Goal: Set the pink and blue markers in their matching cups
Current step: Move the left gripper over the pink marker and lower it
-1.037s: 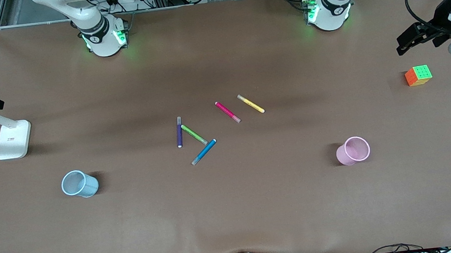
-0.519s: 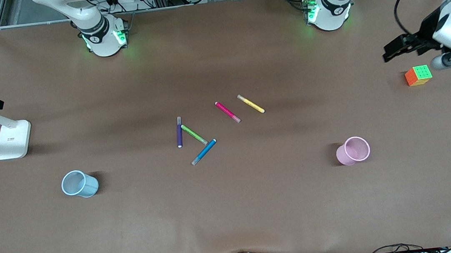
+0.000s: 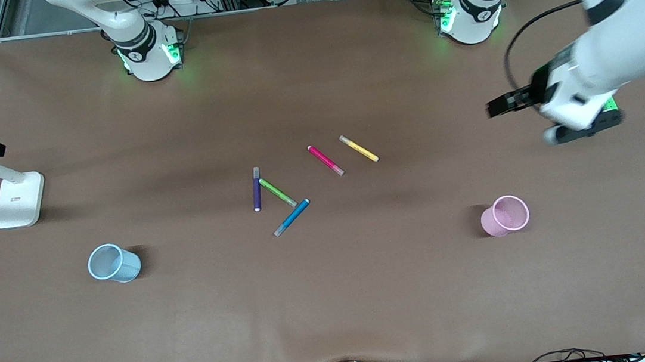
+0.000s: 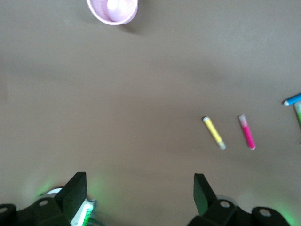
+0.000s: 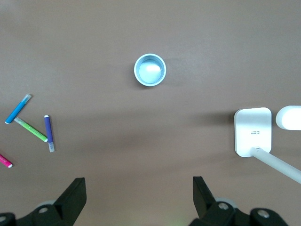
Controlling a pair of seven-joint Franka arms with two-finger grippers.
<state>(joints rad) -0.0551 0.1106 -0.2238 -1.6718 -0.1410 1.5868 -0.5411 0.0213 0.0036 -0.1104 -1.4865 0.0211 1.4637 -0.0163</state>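
The left gripper (image 4: 136, 193), jaws wide and empty, hangs high over bare table, with the pink marker (image 3: 326, 160) and pink cup (image 3: 505, 216) well apart from it; likely approaching. The right gripper (image 5: 136, 193), also wide, waits above the blue cup (image 5: 150, 69).

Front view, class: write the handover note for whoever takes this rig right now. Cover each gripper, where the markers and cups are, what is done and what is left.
Left gripper: jaws open, empty, in the air over the left arm's end of the table.
Right gripper: jaws open, empty, high over the right arm's end; that arm waits.
Pink marker lies mid-table beside the yellow marker. Blue marker lies nearer the front camera, by the green marker and purple marker.
Pink cup stands upright toward the left arm's end, blue cup toward the right arm's end; both empty.
Done: nothing.
Left: pink marker into pink cup, blue marker into blue cup.
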